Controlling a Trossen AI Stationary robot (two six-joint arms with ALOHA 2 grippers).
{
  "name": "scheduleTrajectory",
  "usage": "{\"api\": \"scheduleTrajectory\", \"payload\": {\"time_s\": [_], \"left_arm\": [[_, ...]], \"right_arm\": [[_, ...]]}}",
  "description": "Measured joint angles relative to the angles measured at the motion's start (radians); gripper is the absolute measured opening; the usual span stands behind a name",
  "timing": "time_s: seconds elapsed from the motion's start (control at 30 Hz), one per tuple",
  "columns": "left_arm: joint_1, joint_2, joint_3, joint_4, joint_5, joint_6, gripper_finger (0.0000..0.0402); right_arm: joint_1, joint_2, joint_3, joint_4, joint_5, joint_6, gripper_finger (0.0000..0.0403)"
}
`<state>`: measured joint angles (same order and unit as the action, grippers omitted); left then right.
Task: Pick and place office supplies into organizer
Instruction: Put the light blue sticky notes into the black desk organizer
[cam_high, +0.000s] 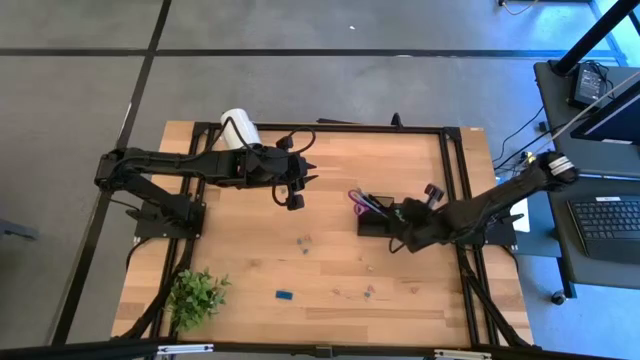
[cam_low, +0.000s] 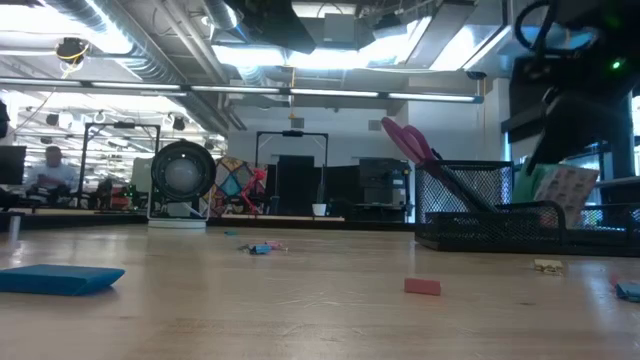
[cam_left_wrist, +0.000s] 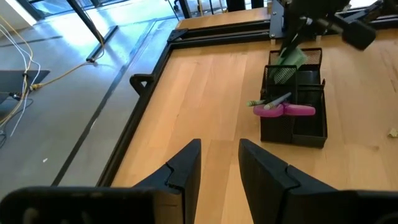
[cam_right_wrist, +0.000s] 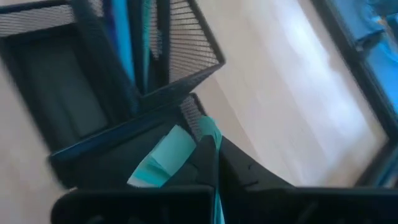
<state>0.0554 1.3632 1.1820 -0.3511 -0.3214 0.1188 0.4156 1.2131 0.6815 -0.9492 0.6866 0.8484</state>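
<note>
The right hand (cam_right_wrist: 208, 163), pinched shut on the green notepad (cam_right_wrist: 168, 158) over the organizer (cam_left_wrist: 293, 115), risked snagging it on the mesh wall, while the left hand (cam_left_wrist: 219, 163) waited half-open.

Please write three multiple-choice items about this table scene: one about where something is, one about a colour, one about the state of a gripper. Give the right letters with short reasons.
1. Where is the potted plant?
A. inside the organizer
B. near the table's front corner on the left arm's side
C. under the right gripper

2. What colour are the handles of the scissors in the organizer?
A. purple-pink
B. yellow
C. white

3. What is the right gripper doing?
A. open above bare wood
B. shut on the light green notepad
C. holding the scissors

Answers: B, the high view shows it there. A, the left wrist view shows it. B, its jaws pinch the notepad over the organizer.
</note>
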Motion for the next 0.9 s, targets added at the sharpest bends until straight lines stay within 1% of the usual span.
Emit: {"api": "scheduleTrajectory", "payload": {"time_s": [0.07,0.27,0.37,0.47,0.6,0.73,0.9], "left_arm": [[0.0,0.0,0.0,-0.001,0.0,0.002,0.0102],[-0.001,0.0,0.0,-0.016,0.0,0.033,0.0102],[-0.001,0.0,0.0,-0.02,0.0,0.034,0.0102],[-0.001,0.0,0.0,-0.021,0.0,0.034,0.0102],[-0.001,0.0,0.0,-0.021,0.0,0.036,0.0102],[-0.001,0.0,0.0,-0.02,0.0,0.067,0.0102],[-0.001,0.0,0.0,-0.02,0.006,0.069,0.0102]], "right_arm": [[0.0,0.043,0.0,0.001,0.025,0.038,0.0],[0.0,0.177,0.0,0.031,0.017,0.048,0.0001],[0.0,0.229,0.0,0.072,-0.014,0.071,0.0013],[0.001,0.264,-0.001,0.105,-0.071,0.087,0.003],[0.001,0.274,-0.001,0.138,-0.156,0.055,0.0044],[0.001,0.264,-0.001,0.139,-0.177,0.068,0.0047],[0.001,0.229,0.023,0.132,-0.245,0.056,0.0048]]}}
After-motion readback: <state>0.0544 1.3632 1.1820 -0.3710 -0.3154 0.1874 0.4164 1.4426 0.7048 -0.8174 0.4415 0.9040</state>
